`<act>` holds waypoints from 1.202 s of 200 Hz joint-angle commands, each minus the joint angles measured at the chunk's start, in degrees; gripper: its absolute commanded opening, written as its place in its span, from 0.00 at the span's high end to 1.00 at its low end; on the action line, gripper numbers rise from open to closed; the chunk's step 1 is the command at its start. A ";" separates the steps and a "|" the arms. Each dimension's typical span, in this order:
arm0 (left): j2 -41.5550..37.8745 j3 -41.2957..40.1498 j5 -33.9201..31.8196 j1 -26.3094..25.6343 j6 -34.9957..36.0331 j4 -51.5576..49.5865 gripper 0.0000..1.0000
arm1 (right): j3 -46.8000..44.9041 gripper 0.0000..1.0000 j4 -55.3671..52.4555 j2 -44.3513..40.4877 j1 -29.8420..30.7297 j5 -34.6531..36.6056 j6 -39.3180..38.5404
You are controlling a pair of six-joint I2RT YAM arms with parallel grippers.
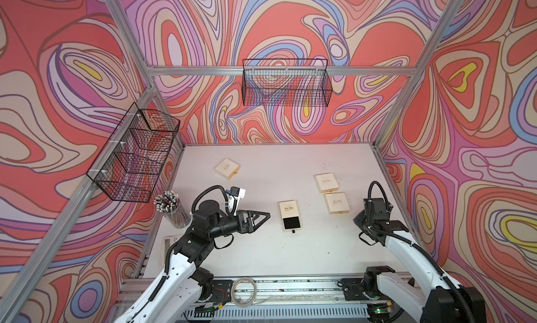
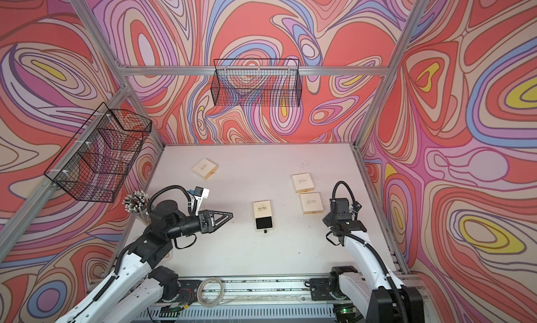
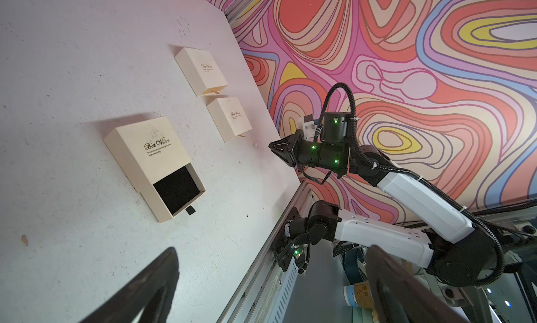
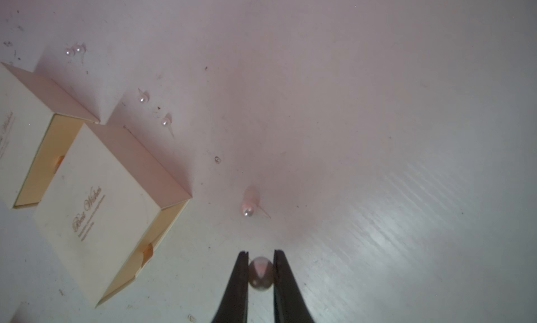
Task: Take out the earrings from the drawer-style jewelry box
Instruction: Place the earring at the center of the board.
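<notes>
The right hand (image 4: 260, 253) is almost pressed together, its two dark fingers (image 4: 239, 278) pinching a pearl stud (image 4: 260, 273) just behind the tips. The round head fills the narrow gap between them. The post is hidden, so which way this stud points cannot be told. Just beyond the fingertips, apart from the hand, a loose stud (image 4: 248, 211) lies on the white tabletop (image 4: 377, 132). Its head is toward the nearer closed box (image 4: 98, 211), and its thin post lies flat, pointing away from that box. Farther out along the same side of the boxes lie a third stud (image 4: 165, 122), a fourth stud (image 4: 142, 99) and a close pair (image 4: 69, 52), the last beside the farther closed box (image 4: 17, 138). In both top views all of this sits near the right edge of the tabletop, with the right hand turned down next to the nearer closed box. Well apart from it, at mid-tabletop between the two arms, lies the drawer-style jewelry box (image 1: 289, 217). Its long axis runs from the far side toward the robot. Its drawer (image 1: 291, 223) is slid out toward the robot, showing black lining, with a small black pull tab (image 1: 293, 232) at the near end. The left hand (image 1: 267, 215) is held near that box on its left, pointing at it. Its fingers (image 3: 151, 278) are spread wide in the left wrist view, holding nothing. A fourth box (image 1: 227, 169) lies at the far left, and a cup of pencils (image 1: 174, 211) stands by the left edge.
</notes>
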 commanded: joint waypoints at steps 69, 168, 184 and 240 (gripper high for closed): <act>-0.89 0.14 -0.28 -0.15 0.34 -0.06 0.00 | -1.75 0.99 5.42 6.71 -4.12 0.97 -0.42; -1.55 -0.11 -0.37 -0.09 0.16 0.25 0.00 | -1.42 0.97 8.91 12.37 -4.12 -0.60 0.22; -1.57 -0.13 -0.37 -0.06 0.16 0.21 0.00 | -1.66 0.96 9.39 12.39 -4.12 -0.67 0.30; -1.67 -0.13 -0.28 0.13 0.08 0.40 0.00 | -0.94 0.95 9.51 13.44 -4.20 -0.65 -0.02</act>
